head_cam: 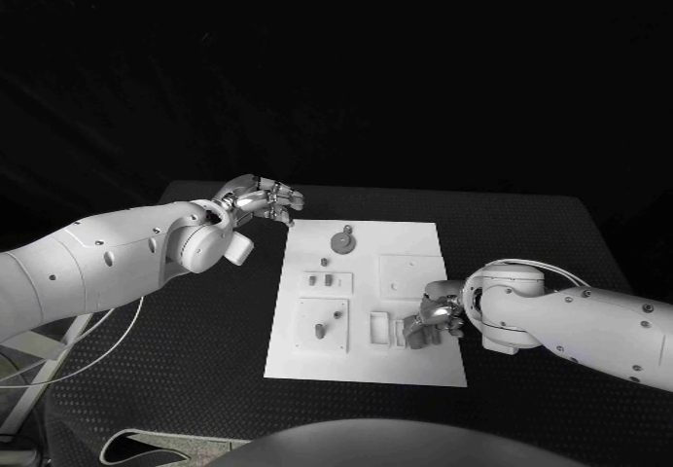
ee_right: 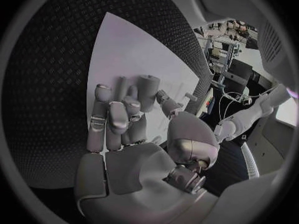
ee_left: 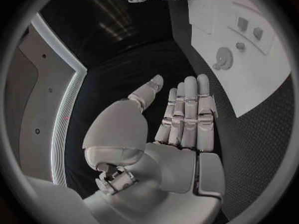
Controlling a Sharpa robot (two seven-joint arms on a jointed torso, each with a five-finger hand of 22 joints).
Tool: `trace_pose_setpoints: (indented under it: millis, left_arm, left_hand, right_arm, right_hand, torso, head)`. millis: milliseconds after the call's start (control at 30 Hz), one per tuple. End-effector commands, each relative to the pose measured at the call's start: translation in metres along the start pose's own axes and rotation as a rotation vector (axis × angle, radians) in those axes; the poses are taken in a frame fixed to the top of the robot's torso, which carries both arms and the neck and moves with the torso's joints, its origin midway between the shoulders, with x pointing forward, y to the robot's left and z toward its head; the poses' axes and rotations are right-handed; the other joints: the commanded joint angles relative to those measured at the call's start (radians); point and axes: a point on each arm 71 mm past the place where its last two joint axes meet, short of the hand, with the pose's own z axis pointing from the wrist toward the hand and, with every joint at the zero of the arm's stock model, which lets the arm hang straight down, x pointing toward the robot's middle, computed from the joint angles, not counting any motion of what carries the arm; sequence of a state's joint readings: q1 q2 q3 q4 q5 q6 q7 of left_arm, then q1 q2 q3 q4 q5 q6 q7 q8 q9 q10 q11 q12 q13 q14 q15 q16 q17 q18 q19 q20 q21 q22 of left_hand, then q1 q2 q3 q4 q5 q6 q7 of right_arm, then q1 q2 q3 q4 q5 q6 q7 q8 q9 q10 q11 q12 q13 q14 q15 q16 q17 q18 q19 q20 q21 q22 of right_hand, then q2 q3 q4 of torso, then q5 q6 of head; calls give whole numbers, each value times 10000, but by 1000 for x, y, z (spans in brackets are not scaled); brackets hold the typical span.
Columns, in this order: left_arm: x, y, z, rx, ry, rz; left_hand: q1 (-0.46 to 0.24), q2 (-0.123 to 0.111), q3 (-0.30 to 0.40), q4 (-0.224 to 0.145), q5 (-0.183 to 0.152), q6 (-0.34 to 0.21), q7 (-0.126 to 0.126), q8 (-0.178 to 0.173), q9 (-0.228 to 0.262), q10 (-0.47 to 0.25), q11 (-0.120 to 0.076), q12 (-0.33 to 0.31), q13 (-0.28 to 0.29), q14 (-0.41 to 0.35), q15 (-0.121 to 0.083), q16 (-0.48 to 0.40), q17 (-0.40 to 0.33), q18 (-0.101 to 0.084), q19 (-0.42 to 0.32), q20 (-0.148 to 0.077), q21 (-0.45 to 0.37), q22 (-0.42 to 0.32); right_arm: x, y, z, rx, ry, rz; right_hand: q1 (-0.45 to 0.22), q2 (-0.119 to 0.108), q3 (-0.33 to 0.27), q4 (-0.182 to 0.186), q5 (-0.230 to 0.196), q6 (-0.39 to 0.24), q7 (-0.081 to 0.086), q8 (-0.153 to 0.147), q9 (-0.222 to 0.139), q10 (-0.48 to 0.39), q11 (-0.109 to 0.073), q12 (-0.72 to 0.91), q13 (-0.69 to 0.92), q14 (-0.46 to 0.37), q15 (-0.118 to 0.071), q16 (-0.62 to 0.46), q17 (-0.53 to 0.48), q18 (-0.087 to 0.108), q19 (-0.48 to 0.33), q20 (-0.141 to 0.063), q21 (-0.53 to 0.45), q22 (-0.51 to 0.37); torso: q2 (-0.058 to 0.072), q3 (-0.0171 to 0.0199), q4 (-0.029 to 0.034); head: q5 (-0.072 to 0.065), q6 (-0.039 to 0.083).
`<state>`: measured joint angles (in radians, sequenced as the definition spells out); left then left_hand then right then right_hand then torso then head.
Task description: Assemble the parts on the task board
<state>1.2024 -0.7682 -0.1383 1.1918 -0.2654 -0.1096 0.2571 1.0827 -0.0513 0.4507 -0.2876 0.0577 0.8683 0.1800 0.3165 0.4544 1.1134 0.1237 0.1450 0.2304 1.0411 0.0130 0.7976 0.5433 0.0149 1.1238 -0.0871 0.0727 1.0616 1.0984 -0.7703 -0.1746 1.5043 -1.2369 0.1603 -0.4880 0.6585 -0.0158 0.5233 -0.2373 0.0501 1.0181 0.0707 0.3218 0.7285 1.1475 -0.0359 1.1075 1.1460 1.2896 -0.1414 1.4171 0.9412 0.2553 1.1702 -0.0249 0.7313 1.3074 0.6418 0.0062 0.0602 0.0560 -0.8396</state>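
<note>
Head view first. Task board [head_cam: 368, 302] lies flat in the middle of the black table [head_cam: 547, 243]. My right hand [head_cam: 432, 321] is low over the board's near right part, fingers curled down beside a small rectangular frame part [head_cam: 380, 327]; whether it pinches anything I cannot tell. My left hand [head_cam: 261, 202] hangs off the board's far left corner, holding nothing. A gear-shaped part [head_cam: 343, 239] lies on the far end of the board, with small pegs [head_cam: 326, 281] nearer the middle. Risk, as I judge it: pressing down off-centre could skid or tip the board, since my left hand is not bracing it.

Left wrist view. Left hand [ee_left: 181, 119] is flat, fingers straight and close together, thumb apart, nothing in it. Board corner [ee_left: 249, 79] sits just beyond the fingertips, the gear [ee_left: 222, 58] on it.

Right wrist view. Right hand [ee_right: 121, 119] has fingers bent onto the white board [ee_right: 124, 50]; a grey cylindrical part shows between them and the thumb. A poor grip could slip or jam a piece crooked.
</note>
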Motion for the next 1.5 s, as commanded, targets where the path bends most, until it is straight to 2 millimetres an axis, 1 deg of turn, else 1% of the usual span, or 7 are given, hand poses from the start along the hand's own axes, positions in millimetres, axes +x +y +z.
trace_pose_setpoints:
  millis: [33, 167, 433, 867, 1167, 1333, 1500]
  left_arm:
    - [2, -1, 1, 65, 96, 20]
    - [2, -1, 1, 56, 129, 14]
    - [1, -1, 1, 45, 97, 33]
    - [0, -1, 0, 46, 98, 32]
    - [1, -1, 0, 44, 118, 27]
    - [0, -1, 0, 36, 107, 28]
    - [1, -1, 0, 54, 142, 21]
  left_hand:
    - [-11, 47, -41, -5, -33, -63, -22, -35, -13, -80, 18, -31, -10, -1, 63, -59, 17, 159, -14, 74, -36, -13]
    - [-8, 44, -42, -8, -34, -64, -22, -36, -13, -81, 19, -32, -11, -3, 64, -62, 18, 158, -17, 75, -36, -14]
    - [4, 45, -38, -13, -33, -65, -23, -36, -14, -84, 19, -33, -13, -4, 64, -65, 21, 160, -19, 75, -37, -15]
    - [-21, 24, -61, -2, -35, -64, -20, -35, -14, -86, 24, -34, -17, -7, 69, -75, 29, 154, -24, 83, -36, -19]
    - [-26, 23, -67, -1, -34, -62, -21, -33, -14, -86, 24, -34, -18, -7, 70, -78, 33, 154, -24, 83, -36, -20]
    - [-31, 22, -72, -1, -35, -60, -22, -32, -14, -87, 25, -35, -20, -7, 70, -80, 35, 154, -25, 83, -36, -21]
    - [-34, 23, -76, -1, -34, -59, -22, -31, -14, -88, 25, -35, -21, -7, 71, -82, 38, 155, -26, 83, -36, -22]
  right_arm:
    - [2, 2, 1, -163, -73, 68]
    - [3, 4, 0, -309, 51, 539]
    - [4, 6, -4, -598, 71, 1246]
    - [-16, 9, -19, -883, -337, 2049]
    - [-16, 21, -13, -1147, 104, 2669]
    - [-16, 26, -10, -1187, 124, 2698]
    - [-15, 30, -6, -1169, 112, 2723]
  right_hand:
    - [-25, 161, 27, -129, -6, 89, 10, -58, 24, 89, -32, -8, -13, -46, -17, 64, -21, 65, 27, 24, 54, 197]
    - [-100, 288, 73, -309, -7, 137, 1, -85, 47, 121, -41, -11, -24, -38, -25, 76, -57, 65, 48, 25, 60, 197]
    - [-175, 324, 105, -424, -6, 172, -6, -114, 60, 139, -48, -16, -33, -31, -31, 87, -80, 65, 64, 22, 65, 197]
    - [-203, 254, 132, -493, -7, 223, -20, -135, 73, 172, -61, -14, -40, -23, -42, 92, -112, 65, 86, 15, 72, 197]
    - [-235, 216, 153, -489, -7, 213, -17, -170, 70, 170, -59, -34, -52, -36, -43, 76, -137, 65, 76, 16, 59, 192]
    - [-251, 203, 165, -486, -7, 204, -12, -191, 68, 163, -55, -48, -60, -48, -40, 65, -150, 65, 66, 19, 52, 191]
    - [-267, 190, 173, -484, -7, 201, -9, -205, 67, 158, -51, -59, -66, -56, -36, 58, -160, 65, 57, 23, 46, 190]
  torso:
    - [0, 8, -5]
    - [-2, 10, -2]
    - [-1, 6, -1]
    - [3, 1, -5]
    - [9, 1, -15]
    - [13, 11, -10]
    - [5, 2, 1]
  head:
    - [0, 7]
    - [-19, 23]
    - [-36, 49]
    - [-67, 95]
    - [-144, 124]
    - [-121, 102]
    - [-134, 85]
